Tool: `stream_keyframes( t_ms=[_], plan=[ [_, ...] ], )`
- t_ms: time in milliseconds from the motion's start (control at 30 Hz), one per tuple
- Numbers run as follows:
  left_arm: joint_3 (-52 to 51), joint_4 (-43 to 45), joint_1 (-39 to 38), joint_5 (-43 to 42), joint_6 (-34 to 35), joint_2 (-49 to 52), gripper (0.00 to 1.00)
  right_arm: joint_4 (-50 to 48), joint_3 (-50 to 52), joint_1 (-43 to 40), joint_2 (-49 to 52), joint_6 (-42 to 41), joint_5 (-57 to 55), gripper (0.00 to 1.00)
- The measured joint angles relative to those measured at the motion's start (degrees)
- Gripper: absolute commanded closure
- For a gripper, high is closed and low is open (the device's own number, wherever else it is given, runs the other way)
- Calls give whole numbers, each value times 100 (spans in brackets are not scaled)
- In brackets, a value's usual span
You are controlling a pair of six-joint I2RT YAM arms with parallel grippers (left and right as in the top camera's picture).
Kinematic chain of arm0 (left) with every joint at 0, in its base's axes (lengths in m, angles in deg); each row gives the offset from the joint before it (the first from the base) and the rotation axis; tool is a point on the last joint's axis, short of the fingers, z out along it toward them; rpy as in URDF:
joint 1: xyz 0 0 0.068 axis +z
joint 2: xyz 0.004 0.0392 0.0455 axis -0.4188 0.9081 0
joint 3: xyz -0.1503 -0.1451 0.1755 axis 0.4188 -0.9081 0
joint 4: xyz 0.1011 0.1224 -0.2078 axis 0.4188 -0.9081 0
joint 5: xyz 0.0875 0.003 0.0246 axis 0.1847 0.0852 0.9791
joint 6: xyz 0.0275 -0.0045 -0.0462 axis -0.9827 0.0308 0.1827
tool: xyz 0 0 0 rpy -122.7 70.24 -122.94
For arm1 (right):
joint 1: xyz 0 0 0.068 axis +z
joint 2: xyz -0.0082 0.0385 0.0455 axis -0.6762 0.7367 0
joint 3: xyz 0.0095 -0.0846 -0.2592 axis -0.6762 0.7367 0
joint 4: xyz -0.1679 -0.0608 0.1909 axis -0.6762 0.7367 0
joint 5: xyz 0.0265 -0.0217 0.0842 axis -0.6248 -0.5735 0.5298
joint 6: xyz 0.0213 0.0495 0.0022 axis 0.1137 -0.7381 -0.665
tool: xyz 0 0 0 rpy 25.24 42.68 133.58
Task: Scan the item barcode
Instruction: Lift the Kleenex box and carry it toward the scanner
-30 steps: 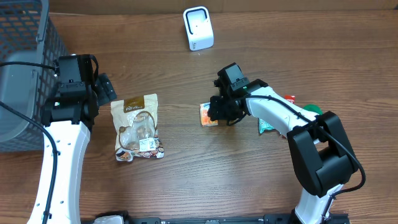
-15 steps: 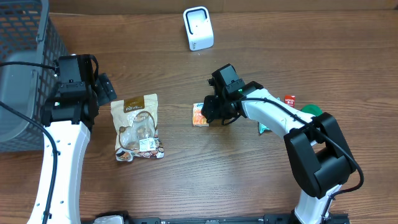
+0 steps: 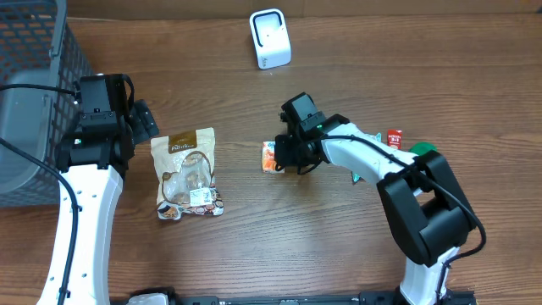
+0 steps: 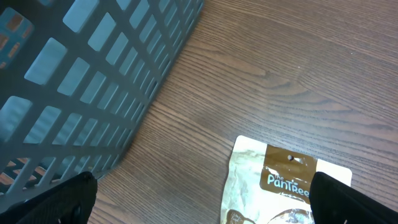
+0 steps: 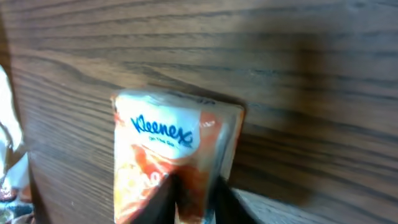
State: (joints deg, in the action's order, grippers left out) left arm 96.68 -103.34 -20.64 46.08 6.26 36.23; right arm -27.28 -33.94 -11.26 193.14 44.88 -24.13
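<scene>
Bare table [image 3: 254,246] lies open between the snack bag [image 3: 187,174] and the tissue pack [image 3: 270,157], and from that pack back to the white scanner [image 3: 270,38]. The grey basket [image 3: 34,76] walls off the far left. Small packets [image 3: 423,150] clutter the right side.

Grey mesh basket [image 3: 34,76] just to the left of the left gripper [image 3: 142,119]. Brown snack bag [image 3: 186,174] flat on the wooden table [image 3: 254,246], close on that gripper's right, a bit nearer the robot. Little red pack [image 3: 395,135] and a round green thing [image 3: 423,150] side by side, far off to the right of the right gripper [image 3: 284,157].
</scene>
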Motion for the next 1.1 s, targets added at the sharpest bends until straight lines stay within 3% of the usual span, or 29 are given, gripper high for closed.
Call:
stream_keyframes(
  t_ms=[200,300,500,567,633,900,1100],
  plan=[
    [0,2,0,0,0,0,0,-55,-37,44,2,-74,61,96],
    [0,0,0,0,0,0,0,-46,-37,11,15,-79,254,74],
    [0,0,0,0,0,0,0,-22,-37,-17,94,-92,595,74],
    [0,2,0,0,0,0,0,-22,-37,-17,94,-96,625,91],
    [0,0,0,0,0,0,0,-22,-39,-20,94,-83,673,90],
    [0,0,0,-2,0,0,0,168,-188,-221,15,251,1342,65],
    [0,0,0,0,0,0,0,201,-216,-240,-177,313,1346,60]
  ],
)
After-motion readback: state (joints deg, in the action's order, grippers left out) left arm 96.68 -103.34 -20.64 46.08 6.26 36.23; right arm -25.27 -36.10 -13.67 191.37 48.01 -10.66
